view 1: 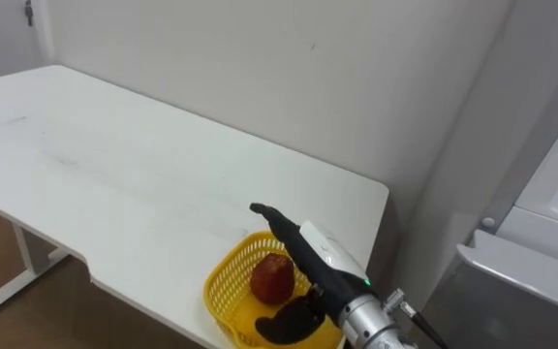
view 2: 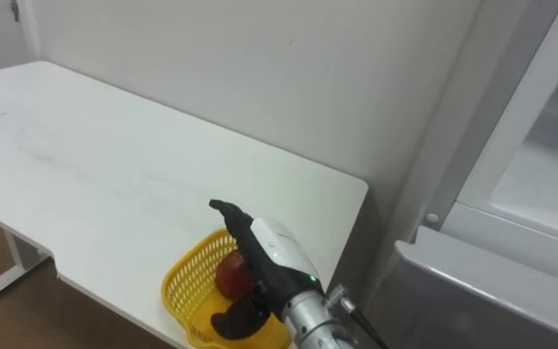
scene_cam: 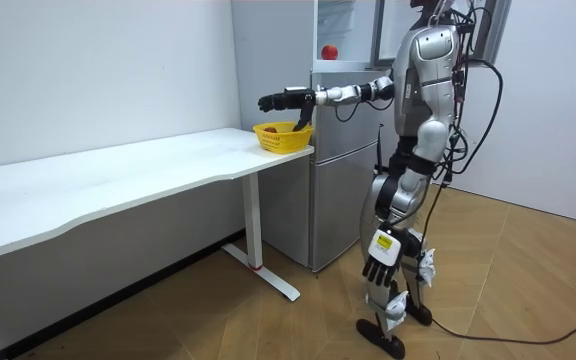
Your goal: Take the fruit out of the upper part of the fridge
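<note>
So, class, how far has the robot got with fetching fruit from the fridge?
Done: one apple lies in the yellow basket on the table. In hand: nothing; the open right hand hovers over it. Left: another red fruit sits in the open upper fridge.

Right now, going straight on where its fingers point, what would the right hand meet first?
Probably nothing: the right hand points out level above the white table, and that way looks free, though depth is unclear.

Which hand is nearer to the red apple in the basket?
Right. The right hand is just above the apple; the left hand hangs low at the robot's side, far away.
</note>
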You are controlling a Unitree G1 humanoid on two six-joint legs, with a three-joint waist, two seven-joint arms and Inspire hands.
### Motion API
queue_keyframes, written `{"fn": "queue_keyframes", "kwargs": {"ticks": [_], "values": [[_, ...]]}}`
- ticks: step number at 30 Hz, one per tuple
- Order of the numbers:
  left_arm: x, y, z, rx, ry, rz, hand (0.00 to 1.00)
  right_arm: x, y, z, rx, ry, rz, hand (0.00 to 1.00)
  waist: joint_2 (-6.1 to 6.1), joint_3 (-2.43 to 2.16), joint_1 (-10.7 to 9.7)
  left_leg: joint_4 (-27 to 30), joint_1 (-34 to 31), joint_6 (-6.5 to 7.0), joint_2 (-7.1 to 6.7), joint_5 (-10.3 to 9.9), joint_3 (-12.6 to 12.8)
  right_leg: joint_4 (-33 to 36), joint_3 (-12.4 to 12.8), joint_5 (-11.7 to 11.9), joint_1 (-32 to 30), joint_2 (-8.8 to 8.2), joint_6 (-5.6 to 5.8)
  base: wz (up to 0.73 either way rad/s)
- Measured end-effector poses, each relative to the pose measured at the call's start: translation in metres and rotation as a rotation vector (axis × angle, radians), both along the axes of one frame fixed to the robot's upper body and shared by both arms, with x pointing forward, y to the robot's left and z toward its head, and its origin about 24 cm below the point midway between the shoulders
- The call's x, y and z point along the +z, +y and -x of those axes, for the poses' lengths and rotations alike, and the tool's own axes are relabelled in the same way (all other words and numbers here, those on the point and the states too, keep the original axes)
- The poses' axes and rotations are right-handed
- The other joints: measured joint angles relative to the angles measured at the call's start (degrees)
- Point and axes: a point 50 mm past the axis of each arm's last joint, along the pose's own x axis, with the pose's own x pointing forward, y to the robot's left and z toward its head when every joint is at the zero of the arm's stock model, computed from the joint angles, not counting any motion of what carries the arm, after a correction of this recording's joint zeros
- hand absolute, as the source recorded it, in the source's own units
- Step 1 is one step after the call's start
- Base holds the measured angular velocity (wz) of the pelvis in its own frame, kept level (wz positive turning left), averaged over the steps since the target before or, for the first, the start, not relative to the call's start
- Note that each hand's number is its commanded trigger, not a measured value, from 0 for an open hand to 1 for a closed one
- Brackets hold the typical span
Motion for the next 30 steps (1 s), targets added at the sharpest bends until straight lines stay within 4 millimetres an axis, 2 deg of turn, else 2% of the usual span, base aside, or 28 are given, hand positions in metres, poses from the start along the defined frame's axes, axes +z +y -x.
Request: {"fn": "queue_keyframes", "kwargs": {"ticks": [3,9,15,19,25,26,30], "values": [[0.000,0.000,0.000,0.001,0.000,-0.004,0.00,0.005,0.001,0.001,0.008,-0.022,-0.015,0.00,0.19,0.00,-0.3,0.0,0.6,0.00,0.02,0.0,0.0,0.0,0.0,0.0,0.6,-0.01,0.00,0.00],[-0.001,0.000,0.009,0.002,0.025,-0.005,0.00,0.022,0.002,0.003,0.021,-0.082,-0.060,0.00,1.07,-0.41,-1.8,0.0,0.7,0.01,-0.10,0.0,0.0,0.1,-0.1,0.0,0.8,-0.02,0.00,-0.01],[-0.003,-0.004,0.016,0.021,0.047,0.004,0.00,0.052,0.006,0.014,0.067,-0.190,-0.129,0.00,1.60,-0.66,-3.0,-0.1,0.7,0.01,-0.01,0.0,0.6,0.1,0.1,0.0,0.6,-0.01,-0.01,-0.03],[-0.003,-0.005,0.016,0.046,0.033,0.013,0.00,0.069,-0.001,0.019,0.051,-0.265,-0.186,0.00,1.61,-0.67,-3.0,-0.1,1.0,0.01,-0.02,0.0,0.6,0.1,0.2,0.0,0.7,-0.06,-0.01,0.00],[-0.003,-0.005,0.017,0.057,0.033,0.012,0.00,0.076,-0.007,0.024,0.034,-0.303,-0.216,0.00,2.14,-0.64,-3.9,-0.5,1.8,0.02,0.05,0.0,0.7,0.1,0.3,0.0,1.4,-0.05,0.00,0.00],[-0.003,-0.004,0.018,0.065,0.033,0.011,0.00,0.080,-0.008,0.025,0.037,-0.322,-0.225,0.00,2.29,-0.70,-4.5,-0.5,1.8,0.02,0.06,0.0,0.7,0.1,0.3,0.0,1.4,-0.05,0.00,0.00],[-0.003,-0.004,0.019,0.068,0.034,0.012,0.00,0.093,-0.015,0.028,0.016,-0.374,-0.274,0.00,2.69,-0.91,-4.7,-1.2,2.8,0.09,0.17,0.0,1.7,0.1,0.9,0.0,1.7,-0.10,-0.01,-0.12]]}}
